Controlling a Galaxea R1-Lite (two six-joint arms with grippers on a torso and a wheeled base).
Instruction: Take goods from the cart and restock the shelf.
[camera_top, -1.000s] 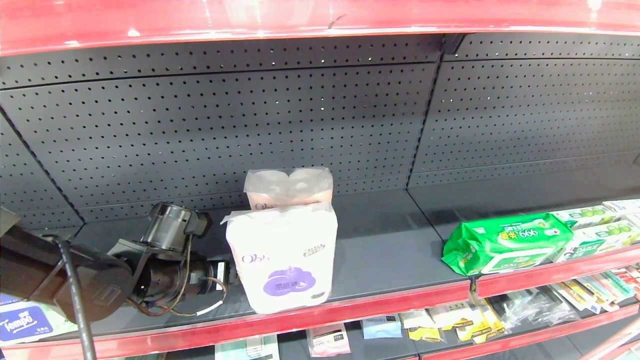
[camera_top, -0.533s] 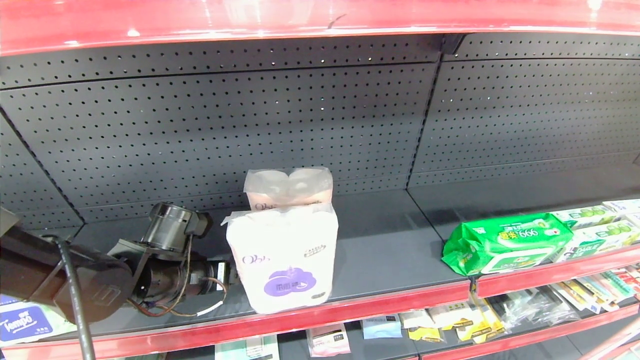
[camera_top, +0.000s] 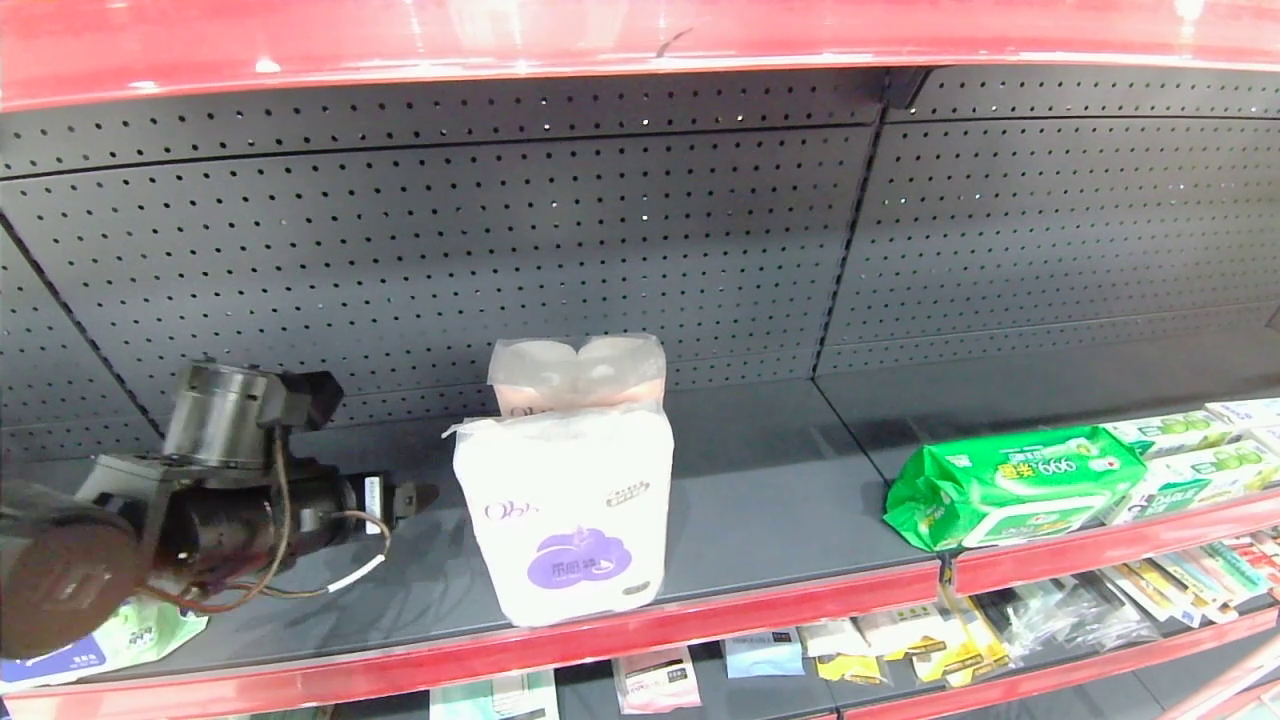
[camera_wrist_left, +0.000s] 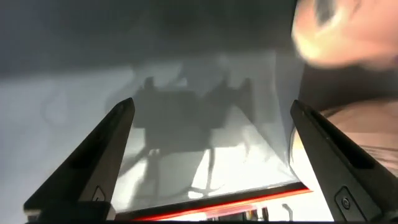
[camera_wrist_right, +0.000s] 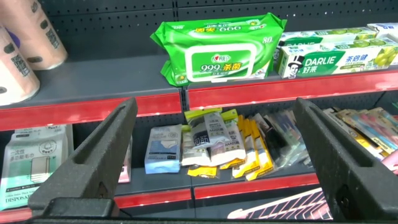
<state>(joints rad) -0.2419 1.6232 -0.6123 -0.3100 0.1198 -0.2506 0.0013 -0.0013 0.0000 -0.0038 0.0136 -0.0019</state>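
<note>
Since a second ago my left tool (camera_top: 418, 495) has drawn back to the left, away from the white soft-wrapped pack of tissue rolls with the purple print (camera_top: 565, 515). It was close against the pack's left side then. Now there is open shelf between them, and the pack has not shifted.

The pack stands upright at the front of the dark grey metal shelf with the red front edge (camera_top: 780, 500), just behind that edge. A clear-wrapped pack of pale rolls (camera_top: 577, 372) stands right behind it. A green soft pack of wet wipes (camera_top: 1010, 485) lies well to the right.

In the left wrist view my left tool's fingers are spread wide with nothing between them. My right tool (camera_wrist_right: 216, 102) is also spread and empty, facing the lower shelves, with the green pack above them.

I judge this pack placed and released, so the step in hand is the retreat. Next I should bring the left arm out over the red edge without brushing the pack, then turn to the cart for another item. The bare stretch of shelf between the tissue pack and the wipes looks like the spot for it.
</note>
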